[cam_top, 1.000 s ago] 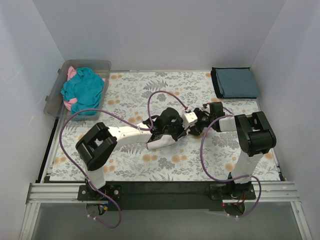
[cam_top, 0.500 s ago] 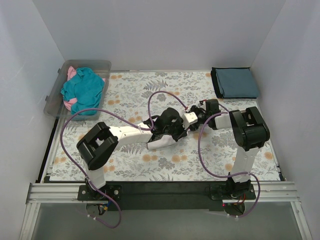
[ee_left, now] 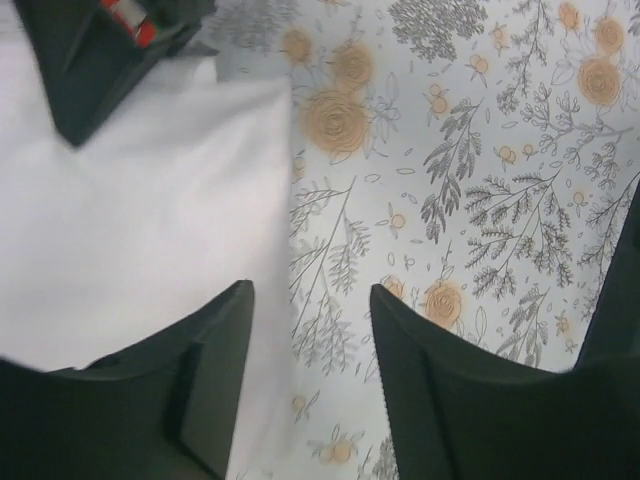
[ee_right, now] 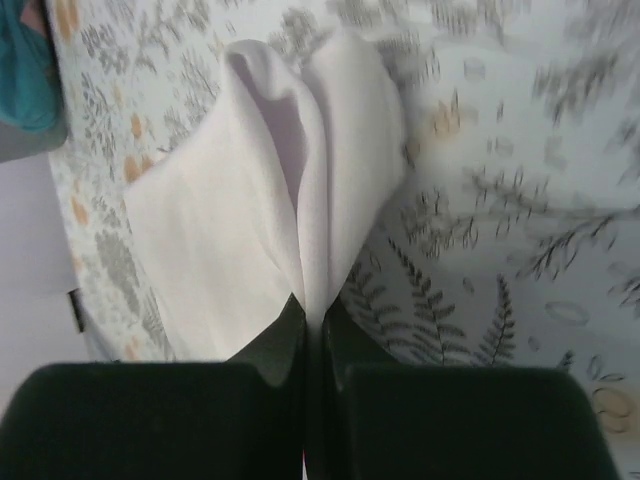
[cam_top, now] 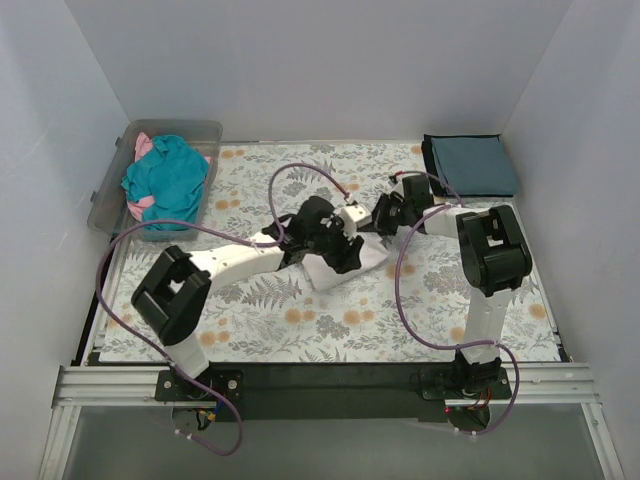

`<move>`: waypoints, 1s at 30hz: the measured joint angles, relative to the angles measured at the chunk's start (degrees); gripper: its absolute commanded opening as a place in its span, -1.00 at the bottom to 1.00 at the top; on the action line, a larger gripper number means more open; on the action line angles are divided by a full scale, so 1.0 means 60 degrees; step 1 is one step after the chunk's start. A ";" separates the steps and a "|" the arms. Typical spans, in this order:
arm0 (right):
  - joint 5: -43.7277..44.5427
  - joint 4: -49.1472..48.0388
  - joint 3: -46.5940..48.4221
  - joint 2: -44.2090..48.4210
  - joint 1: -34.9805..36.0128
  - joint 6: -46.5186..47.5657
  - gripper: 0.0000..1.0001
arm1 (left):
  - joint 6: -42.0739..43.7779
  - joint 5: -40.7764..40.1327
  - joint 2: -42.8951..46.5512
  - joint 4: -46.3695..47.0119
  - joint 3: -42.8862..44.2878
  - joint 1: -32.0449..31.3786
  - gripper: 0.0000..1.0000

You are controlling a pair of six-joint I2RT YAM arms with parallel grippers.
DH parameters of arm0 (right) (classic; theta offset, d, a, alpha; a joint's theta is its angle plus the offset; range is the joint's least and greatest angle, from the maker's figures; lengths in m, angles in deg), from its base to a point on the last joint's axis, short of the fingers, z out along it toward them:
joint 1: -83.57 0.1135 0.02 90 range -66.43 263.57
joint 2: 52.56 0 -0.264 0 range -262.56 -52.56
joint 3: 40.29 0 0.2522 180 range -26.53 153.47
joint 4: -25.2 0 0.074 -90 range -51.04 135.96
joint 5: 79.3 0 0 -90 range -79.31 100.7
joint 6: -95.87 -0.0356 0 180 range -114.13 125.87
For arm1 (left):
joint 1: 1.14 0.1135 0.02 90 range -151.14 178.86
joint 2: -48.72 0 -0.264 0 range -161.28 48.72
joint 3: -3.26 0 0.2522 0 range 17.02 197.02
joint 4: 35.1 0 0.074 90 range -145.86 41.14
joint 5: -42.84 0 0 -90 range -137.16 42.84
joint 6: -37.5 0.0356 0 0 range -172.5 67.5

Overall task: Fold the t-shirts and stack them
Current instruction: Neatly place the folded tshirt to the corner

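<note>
The white t-shirt lies folded on the floral cover in the middle of the table. My right gripper is shut on a pinched fold of this white t-shirt, at the shirt's right end. My left gripper is open over the shirt's edge; its left finger hangs above the white cloth and its right finger above the cover, with nothing held. In the top view the left gripper is just left of the right one. A dark slate-blue t-shirt lies folded at the far right.
A clear plastic bin at the far left holds a bright teal t-shirt with pink cloth beside it. Purple cables loop over both arms. White walls enclose the table on three sides.
The left gripper has opened and let go of the white shirt. The right gripper has shut on the shirt's fold. Both wrists have shifted towards the far side.
</note>
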State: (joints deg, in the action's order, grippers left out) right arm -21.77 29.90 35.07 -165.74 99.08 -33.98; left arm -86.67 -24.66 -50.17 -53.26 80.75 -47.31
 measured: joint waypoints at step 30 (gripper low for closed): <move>0.4499 0.5490 0.9788 -0.2484 -0.2138 0.9770 -0.97 | -0.0259 -0.0313 0.3778 -0.2554 -0.1694 0.2233 0.85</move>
State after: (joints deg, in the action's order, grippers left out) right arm 5.22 62.84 93.80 -180.65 86.25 24.64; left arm -88.23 -26.54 -27.51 -68.59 70.59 -33.91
